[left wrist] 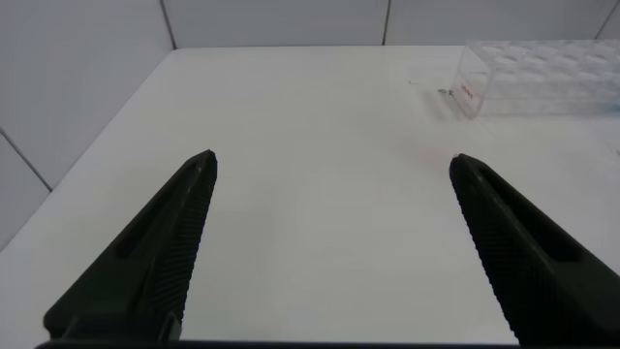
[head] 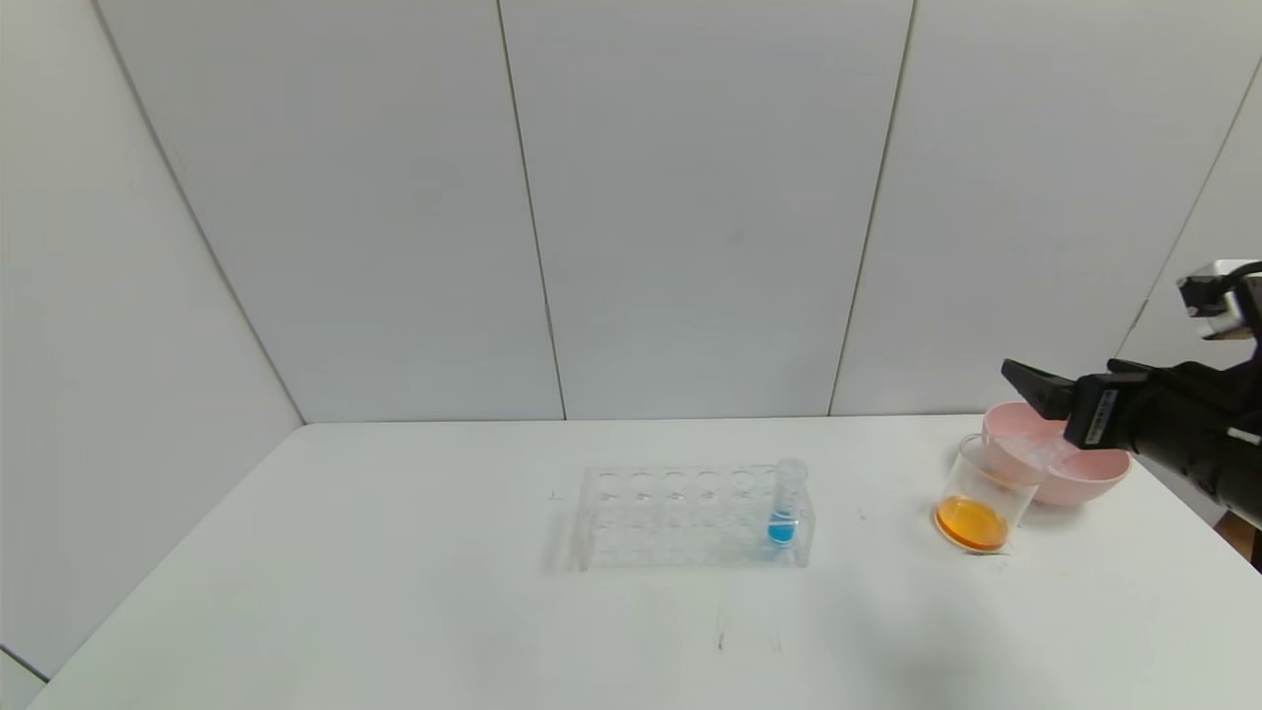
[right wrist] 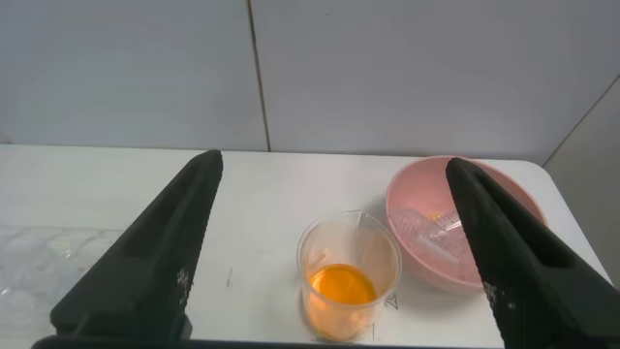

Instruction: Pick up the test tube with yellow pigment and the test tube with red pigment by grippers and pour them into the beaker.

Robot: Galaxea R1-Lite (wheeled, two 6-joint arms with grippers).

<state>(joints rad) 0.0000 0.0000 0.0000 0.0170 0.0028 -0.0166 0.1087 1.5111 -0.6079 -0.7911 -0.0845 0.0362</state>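
The beaker (head: 976,503) stands on the table at the right with orange liquid in its bottom; it also shows in the right wrist view (right wrist: 349,276). My right gripper (head: 1035,390) is open and empty, hovering above the beaker and the pink bowl (head: 1094,473); in its own view (right wrist: 332,163) the beaker lies between its fingers. Clear tubes without visible liquid (right wrist: 441,233) lie in the pink bowl (right wrist: 504,204). No tube holding yellow or red liquid is in view. My left gripper (left wrist: 332,158) is open and empty over bare table, out of the head view.
A clear tube rack (head: 690,513) sits mid-table with one blue-liquid tube (head: 784,503) upright at its right end; the rack's end shows in the left wrist view (left wrist: 542,78). White wall panels stand behind the white table (head: 394,592).
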